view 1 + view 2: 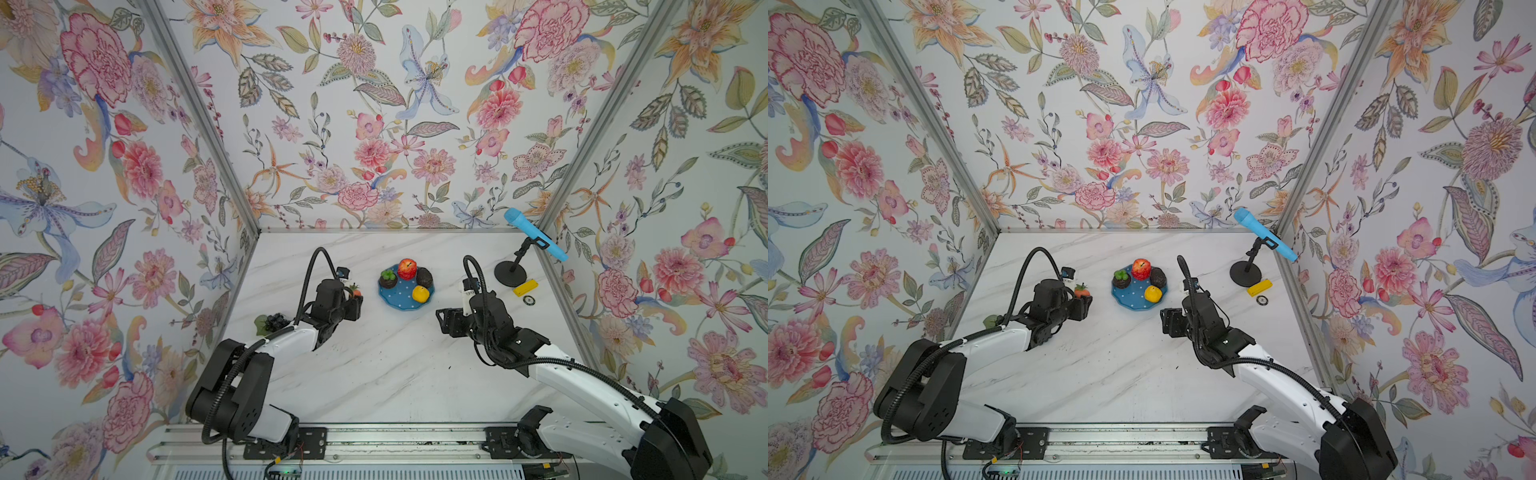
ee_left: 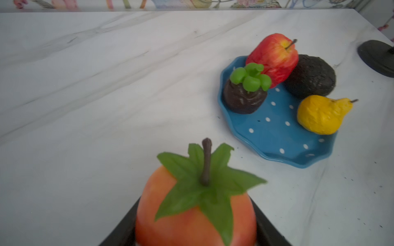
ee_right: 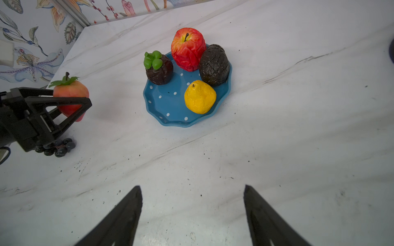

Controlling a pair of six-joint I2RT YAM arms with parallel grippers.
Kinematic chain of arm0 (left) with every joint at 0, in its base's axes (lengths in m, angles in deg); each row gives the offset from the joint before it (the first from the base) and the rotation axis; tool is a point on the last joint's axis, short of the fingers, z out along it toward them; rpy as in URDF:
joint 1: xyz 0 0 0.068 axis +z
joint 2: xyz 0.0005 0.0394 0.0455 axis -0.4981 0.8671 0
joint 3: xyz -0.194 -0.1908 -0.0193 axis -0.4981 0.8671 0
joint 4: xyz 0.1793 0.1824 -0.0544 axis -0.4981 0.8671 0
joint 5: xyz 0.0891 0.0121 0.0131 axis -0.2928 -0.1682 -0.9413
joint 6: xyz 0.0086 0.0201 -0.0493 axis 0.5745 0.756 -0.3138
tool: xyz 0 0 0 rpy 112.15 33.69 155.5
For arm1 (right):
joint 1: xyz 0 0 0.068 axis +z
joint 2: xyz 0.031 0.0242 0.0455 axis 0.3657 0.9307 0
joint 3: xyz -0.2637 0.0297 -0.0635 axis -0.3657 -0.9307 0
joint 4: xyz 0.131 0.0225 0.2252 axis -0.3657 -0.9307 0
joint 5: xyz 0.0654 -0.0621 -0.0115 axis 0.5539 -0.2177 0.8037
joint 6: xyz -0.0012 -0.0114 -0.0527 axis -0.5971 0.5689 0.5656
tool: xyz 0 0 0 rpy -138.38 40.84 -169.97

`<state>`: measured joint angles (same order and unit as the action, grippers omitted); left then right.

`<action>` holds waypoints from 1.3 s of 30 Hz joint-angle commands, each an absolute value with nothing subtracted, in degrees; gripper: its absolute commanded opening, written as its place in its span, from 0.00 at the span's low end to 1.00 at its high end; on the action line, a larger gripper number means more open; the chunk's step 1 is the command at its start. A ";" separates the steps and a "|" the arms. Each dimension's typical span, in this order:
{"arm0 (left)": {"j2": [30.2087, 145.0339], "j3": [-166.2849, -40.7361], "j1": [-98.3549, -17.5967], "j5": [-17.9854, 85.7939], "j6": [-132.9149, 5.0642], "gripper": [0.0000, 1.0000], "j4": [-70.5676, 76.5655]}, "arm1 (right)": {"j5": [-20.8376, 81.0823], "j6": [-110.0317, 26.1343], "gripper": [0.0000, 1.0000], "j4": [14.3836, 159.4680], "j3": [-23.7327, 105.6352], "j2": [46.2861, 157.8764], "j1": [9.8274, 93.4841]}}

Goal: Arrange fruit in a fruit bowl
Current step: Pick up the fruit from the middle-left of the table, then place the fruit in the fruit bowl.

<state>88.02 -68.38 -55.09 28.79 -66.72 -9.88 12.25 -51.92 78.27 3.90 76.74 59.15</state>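
On the marble tabletop, the blue dotted fruit bowl sits toward the far middle. We count four fruits in it. The red apple is at the far edge and the dark avocado is just right of it. The dark fruit with the green top is on the left. The yellow pear is on the near right. The near-left part of the bowl is bare.

Two fruits are left, so we judge the task well past halfway. The bunch of grapes lies on the tabletop at the near left, beside the left arm and well apart from the bowl. The strawberry is just left of the bowl, not in it.

The left hand is clamped on the strawberry, one finger on each side and the leafy stem upward. It seems to hold it clear of the tabletop. The right hand is spread wide and holds nothing. It hangs over bare tabletop to the near right of the bowl, touching no fruit.
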 commanded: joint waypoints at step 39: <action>87.69 -63.66 -71.88 45.17 -47.68 0.52 -28.33 | 25.79 -54.05 0.29 81.84 15.97 86.43 65.50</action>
